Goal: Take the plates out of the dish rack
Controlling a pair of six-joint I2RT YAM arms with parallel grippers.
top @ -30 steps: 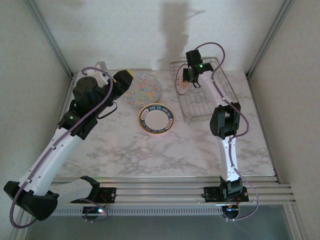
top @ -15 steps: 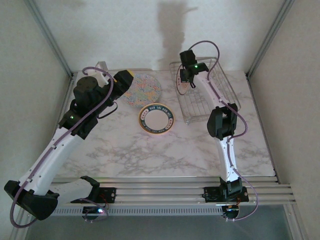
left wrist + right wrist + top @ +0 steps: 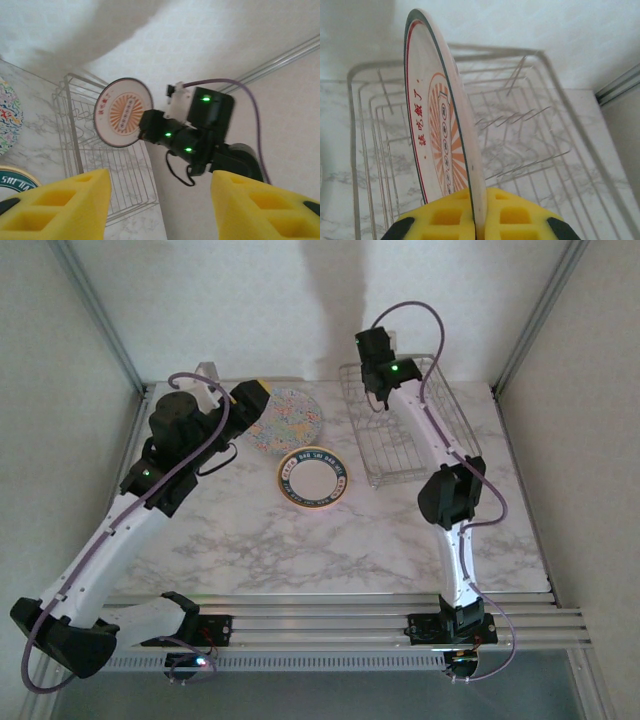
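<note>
**Inspector:** State of the right gripper (image 3: 477, 220)?

**Assessor:** Clamped on the lower edge of the orange-motif plate (image 3: 440, 145). The plate stands on edge between the yellow pads, leaning slightly.

**Inspector:** Where is it relative to the dish rack (image 3: 495, 50)?

**Assessor:** The rack lies below and beyond the gripper. In the left wrist view the plate hangs above the rack's wires, so I judge it lifted free. I see no other plate in the slots under the gripper.

**Inspector:** The left gripper (image 3: 157, 210)?

**Assessor:** Spread wide, with nothing between its pads. The floral plate (image 3: 285, 418) lies flat on the tabletop (image 3: 330, 550) just beside it, on the side toward the right arm.

**Inspector:** Anything else unloaded?

**Assessor:** A dark-rimmed plate (image 3: 313, 480) lies flat, nearer the arm bases than either gripper and between the two arms. A yellowish edge beneath it suggests a stack, but I cannot tell how many plates it holds.

**Inspector:** Progress?

**Assessor:** Near the end, in my judgement. At least two plates are out and one is in hand. What remains is to carry that plate clear of the rack and set it on the tabletop.
</note>
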